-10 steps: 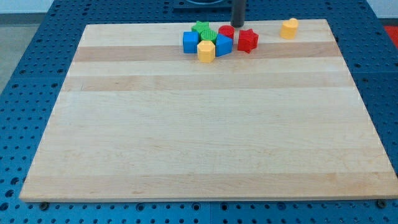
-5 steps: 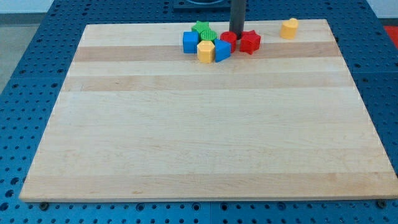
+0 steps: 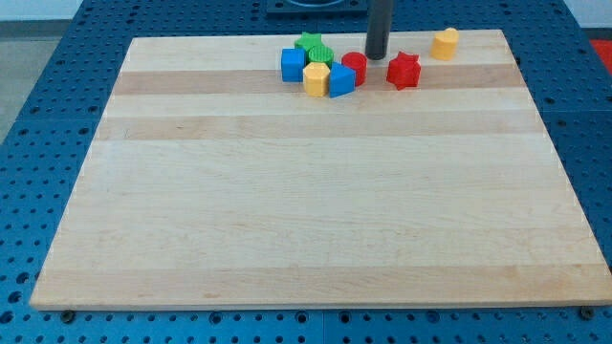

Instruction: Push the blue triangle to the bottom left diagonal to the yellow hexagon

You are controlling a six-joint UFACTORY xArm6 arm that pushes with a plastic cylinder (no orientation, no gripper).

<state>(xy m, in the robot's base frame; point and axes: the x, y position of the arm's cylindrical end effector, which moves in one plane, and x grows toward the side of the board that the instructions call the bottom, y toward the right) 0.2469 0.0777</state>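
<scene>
The blue triangle [image 3: 340, 80] lies near the view's top, touching the right side of the yellow hexagon [image 3: 316, 79]. A red cylinder [image 3: 354, 66] sits just above and right of the blue triangle. My tip [image 3: 377, 56] is between the red cylinder and the red star [image 3: 404, 71], a little above both. It stands up and right of the blue triangle, not touching it.
A blue cube [image 3: 293, 64] sits left of the yellow hexagon, and a green star [image 3: 313, 46] lies above it. A yellow heart-like block [image 3: 445, 44] stands alone near the wooden board's [image 3: 306, 210] top right.
My tip has moved down and to the right. The red star has slid right, away from the red cylinder. The blue triangle has slid a little down, and the yellow hexagon has barely moved.
</scene>
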